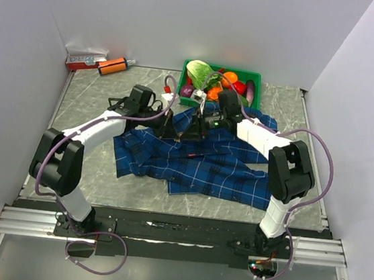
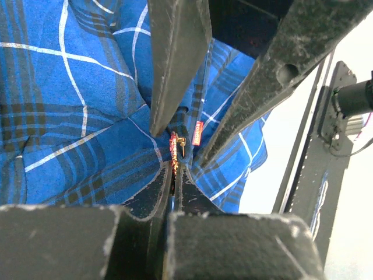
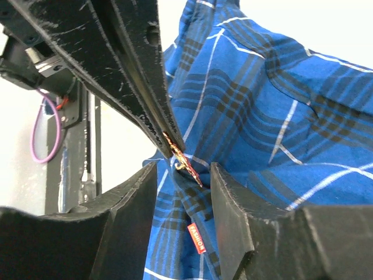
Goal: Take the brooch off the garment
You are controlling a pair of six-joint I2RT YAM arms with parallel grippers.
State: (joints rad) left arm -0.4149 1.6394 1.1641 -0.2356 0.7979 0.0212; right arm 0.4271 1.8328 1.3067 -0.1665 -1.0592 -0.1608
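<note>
Navy plaid shirt (image 1: 197, 165) is lying rumpled across your grey marbled counter (image 1: 88, 91), filling the middle of the top view, and both of your arms are reaching into its upper edge. Your left jaws are pressing fully together. In the right wrist view they are pointing in from the upper left, with the gold brooch (image 3: 185, 166) sticking out from their tips, so they are pinching its end. Your right jaws are standing partly open, one finger on either side of the brooch, and neither appears to be touching it. Fabric is bunching into a raised peak around the brooch, and the small red tag (image 3: 196, 238) is sitting just below it in that view. Beyond the shirt, at top centre, a green basket (image 1: 256, 80) of vegetables is resting on the counter.
</note>
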